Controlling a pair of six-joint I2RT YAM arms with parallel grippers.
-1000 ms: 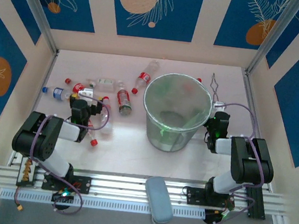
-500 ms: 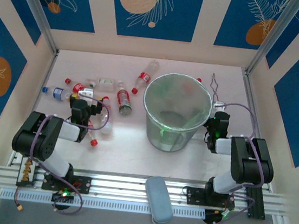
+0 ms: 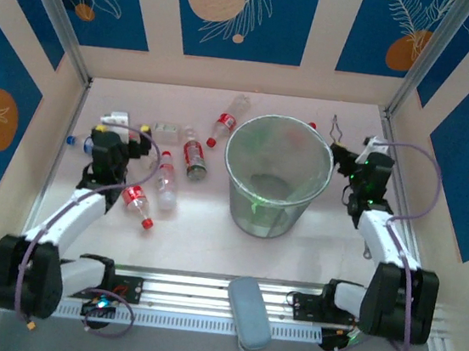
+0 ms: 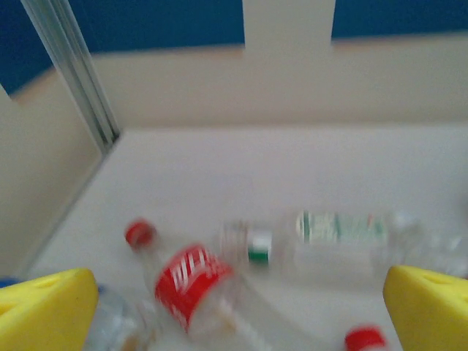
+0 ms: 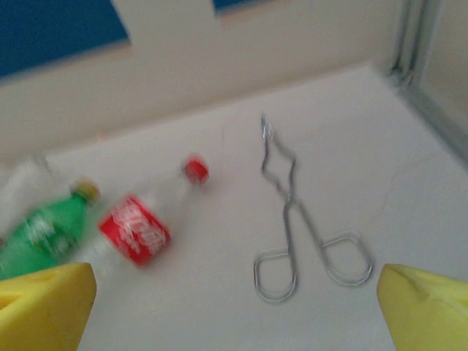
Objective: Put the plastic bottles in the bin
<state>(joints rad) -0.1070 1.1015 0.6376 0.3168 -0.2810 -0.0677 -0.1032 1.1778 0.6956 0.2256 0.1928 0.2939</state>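
So, the bin stands upright approx. mid-tabletop, w/ the plastic bottles lying loose on their sides to its left & behind it. The left pincer is spread wide, yellow fingers at opp. bottom corners of its wrist view, gripping nothing; from above it sits at the left cluster of bottles. Ahead of it, blurred: a red-label bottle w/ its cap toward the back-left corner, and beyond that a green-and-white-label bottle lying crosswise; a loose-looking red cap shows at the bottom edge. From above, btwn that arm and the bin, a clear bottle lies beside a near red-label bottle whose cap points to the near edge. The right pincer is likewise wide open & empty, up by the bin's right rim toward the back. Its wrist view shows wire tongs flat on the tabletop, a red-capped bottle just left of them, & a green bottle w/ a yellowish cap further left. Whether those two touch is too blurry to tell.
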